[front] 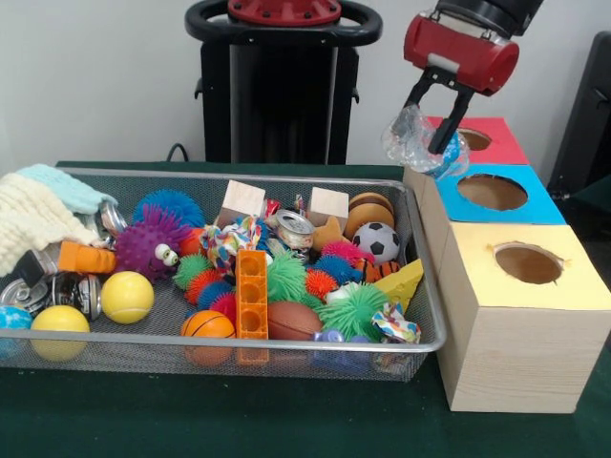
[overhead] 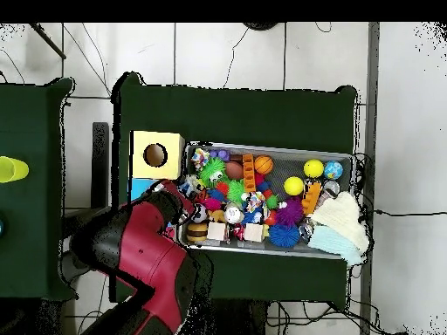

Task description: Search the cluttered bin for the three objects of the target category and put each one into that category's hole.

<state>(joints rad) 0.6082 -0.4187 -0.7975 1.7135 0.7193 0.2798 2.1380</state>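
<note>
The claw (front: 434,119) pinches what looks like a crumpled clear plastic bottle (front: 412,140), hanging between the red hole (front: 474,139) and the blue hole (front: 492,192), nearer the red.

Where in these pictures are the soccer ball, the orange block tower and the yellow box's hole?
soccer ball (front: 381,241), front view, on its white top face.
orange block tower (front: 251,294), front view, on the middle of its front side.
yellow box's hole (front: 528,263), front view, inside the dark opening.
</note>
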